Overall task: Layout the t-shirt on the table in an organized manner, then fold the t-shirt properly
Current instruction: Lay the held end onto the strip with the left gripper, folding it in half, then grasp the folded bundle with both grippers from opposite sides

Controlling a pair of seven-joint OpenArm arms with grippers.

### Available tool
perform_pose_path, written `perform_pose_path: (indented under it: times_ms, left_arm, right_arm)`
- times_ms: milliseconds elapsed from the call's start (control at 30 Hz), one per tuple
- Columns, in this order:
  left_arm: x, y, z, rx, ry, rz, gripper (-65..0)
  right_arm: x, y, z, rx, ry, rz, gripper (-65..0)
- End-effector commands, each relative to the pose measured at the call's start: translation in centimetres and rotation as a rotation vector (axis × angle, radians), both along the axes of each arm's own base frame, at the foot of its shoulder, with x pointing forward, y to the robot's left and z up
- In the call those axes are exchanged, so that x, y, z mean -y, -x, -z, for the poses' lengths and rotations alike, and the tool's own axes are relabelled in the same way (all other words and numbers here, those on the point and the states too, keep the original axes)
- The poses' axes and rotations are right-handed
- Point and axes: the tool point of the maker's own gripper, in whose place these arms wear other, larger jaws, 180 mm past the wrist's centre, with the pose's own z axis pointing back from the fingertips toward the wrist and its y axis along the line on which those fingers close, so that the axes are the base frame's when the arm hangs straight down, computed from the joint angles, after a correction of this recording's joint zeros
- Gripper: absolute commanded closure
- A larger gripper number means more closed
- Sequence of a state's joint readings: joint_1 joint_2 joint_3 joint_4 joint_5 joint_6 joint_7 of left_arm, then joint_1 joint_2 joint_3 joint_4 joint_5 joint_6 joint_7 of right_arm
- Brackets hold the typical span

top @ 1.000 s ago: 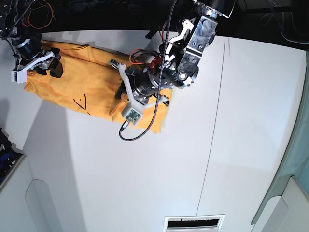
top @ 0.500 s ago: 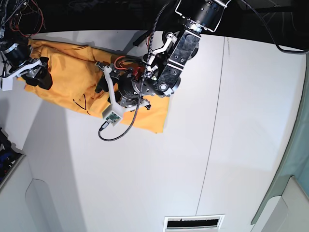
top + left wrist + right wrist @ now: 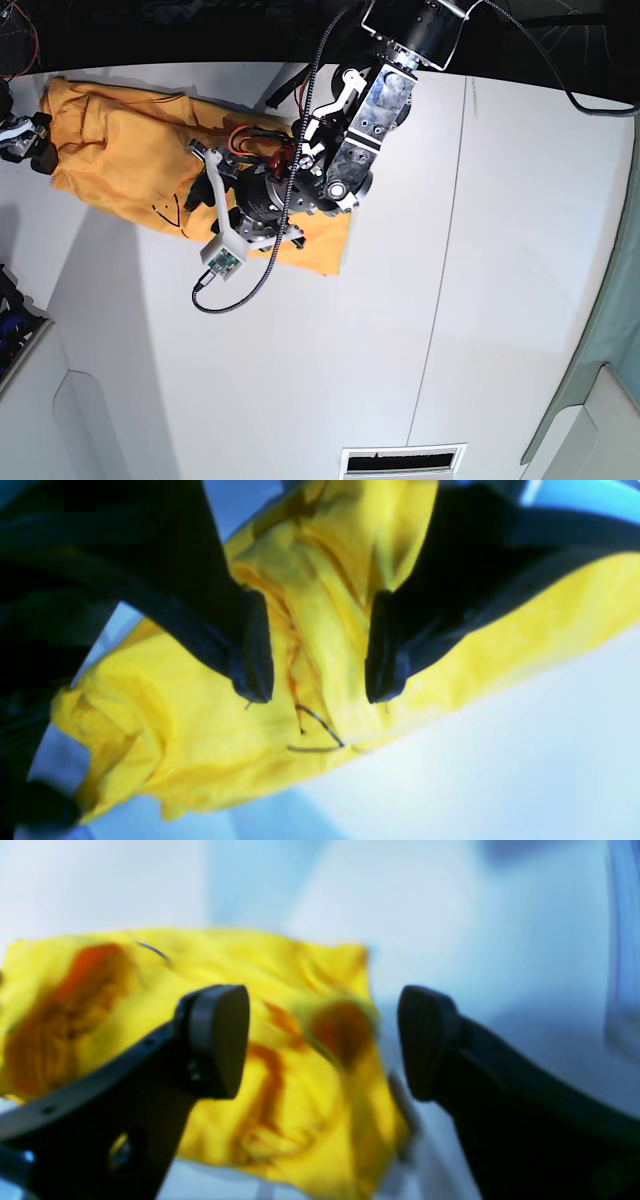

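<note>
Now that left gripper (image 3: 320, 697) is part open and right gripper (image 3: 322, 1040) is wide open, we see the t-shirt (image 3: 130, 160) flat on the table (image 3: 400, 350), ready for folding.

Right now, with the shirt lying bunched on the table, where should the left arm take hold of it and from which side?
Probably at the raised ridge of the t-shirt, which already stands between the open left gripper fingers. Come straight down from above: the ridge stands proud of the table, so one pinch should catch it without scraping the flat top.
</note>
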State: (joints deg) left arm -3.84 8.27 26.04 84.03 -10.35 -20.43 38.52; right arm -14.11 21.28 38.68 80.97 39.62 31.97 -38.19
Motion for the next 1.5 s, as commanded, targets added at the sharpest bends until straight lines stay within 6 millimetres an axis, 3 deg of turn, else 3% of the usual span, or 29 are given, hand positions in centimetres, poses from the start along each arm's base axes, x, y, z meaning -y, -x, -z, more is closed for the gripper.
perform_pose_path:
  times_ms: [0,233,600,900,1133,1233,1367,1467]
  left_arm:
    - [0.8,-0.8,-1.9,0.042,0.044,0.004,-33.3]
    - [0.8,-0.8,-1.9,0.045,0.042,0.003,-33.3]
    - [0.5,-1.5,-4.0,0.096,0.049,-0.012,-33.3]
    - [-0.7,-2.5,-4.3,0.091,0.042,-0.097,-33.3]
    - [-5.2,-5.0,-3.7,0.063,0.046,-0.241,-33.3]
    - [-8.8,-5.3,-2.0,0.056,-0.019,-0.281,-33.3]
    - [-12.7,-4.1,0.7,0.038,-0.106,-0.299,-33.3]
    - [-14.1,-2.1,3.3,0.000,-0.132,-0.306,-33.3]
  right_arm:
    - [0.8,-0.4,-0.6,0.031,0.004,0.011,-45.1]
    - [0.8,1.1,2.8,-0.035,-0.071,0.067,-44.9]
    - [-0.8,0.2,3.5,-0.035,-0.128,0.046,-42.6]
    - [-2.6,0.0,4.2,-0.054,-0.139,-0.008,0.0]
    - [0.4,0.0,3.2,-0.018,-0.072,0.052,0.0]
    - [2.2,0.0,2.2,0.002,-0.053,0.083,0.0]
    - [4.0,-0.9,-0.2,0.054,-0.051,0.092,0.0]
    - [3.0,-2.3,-2.7,0.098,-0.094,0.045,0.0]
